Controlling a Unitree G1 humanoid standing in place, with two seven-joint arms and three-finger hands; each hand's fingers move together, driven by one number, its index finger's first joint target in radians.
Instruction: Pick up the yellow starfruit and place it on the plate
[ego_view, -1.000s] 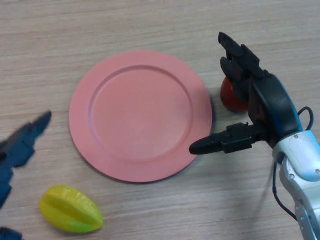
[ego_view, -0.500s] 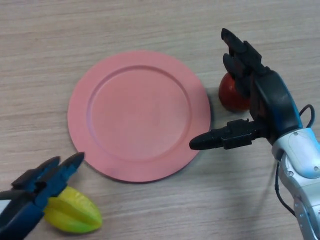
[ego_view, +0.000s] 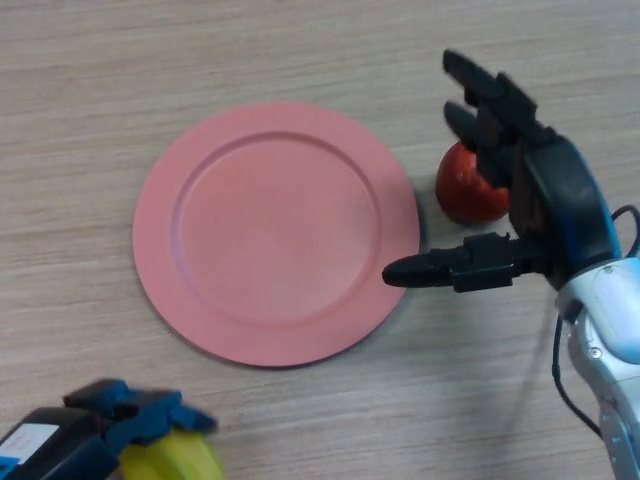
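The yellow starfruit (ego_view: 178, 460) lies at the bottom left edge of the head view, and only its right part shows. My left hand (ego_view: 120, 415) sits on top of it and covers the rest; its grip is hidden. The pink plate (ego_view: 277, 230) lies in the middle of the wooden table with nothing on it. My right hand (ego_view: 545, 200) hovers open just right of the plate, with its thumb pointing at the plate's rim.
A red round fruit (ego_view: 468, 188) sits right of the plate, partly under my right hand's fingers. Bare wooden table surrounds the plate.
My left hand has come down from above the starfruit onto it. The starfruit sits slightly further right and lower in view. My right hand has barely moved.
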